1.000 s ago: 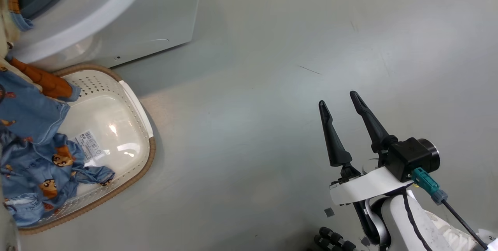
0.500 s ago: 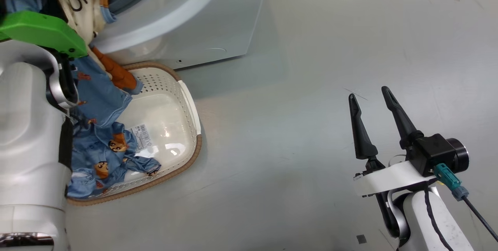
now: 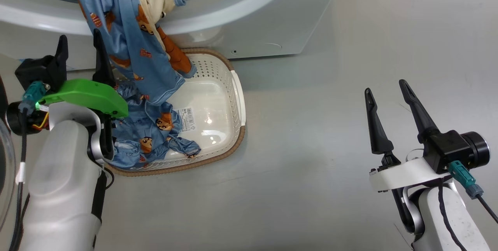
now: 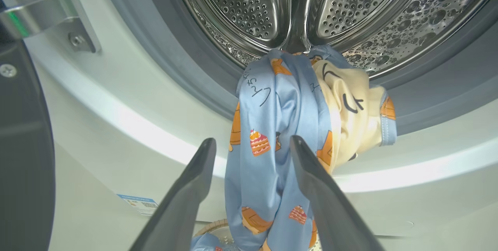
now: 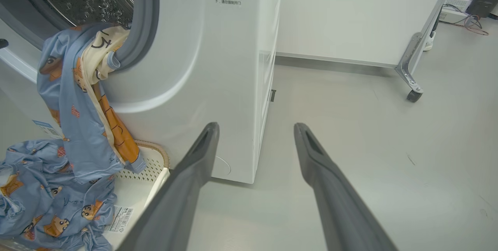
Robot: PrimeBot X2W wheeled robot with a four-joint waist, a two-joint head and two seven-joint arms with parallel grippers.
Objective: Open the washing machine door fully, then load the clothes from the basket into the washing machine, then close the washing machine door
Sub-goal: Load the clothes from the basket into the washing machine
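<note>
I am looking down from the head view: the clothes (image 3: 128,37) are hanging in one long strip from the washing machine (image 3: 272,29) mouth, their long axis running from 12 o'clock down to 6 o'clock, with the lower end pooling in the basket (image 3: 238,103) on the floor. My left pincer (image 3: 79,43) is standing wide and gripping nothing, and the strip is lying just beside it at 3 o'clock. In the left wrist view the fabric is hanging straight ahead of its spread fingers. My right pincer (image 3: 385,87) is also gaping wide and empty, hovering over bare floor well apart at 3 o'clock from the basket. I am judging the left arm nearer for lifting the strip into the drum (image 4: 241,2).
</note>
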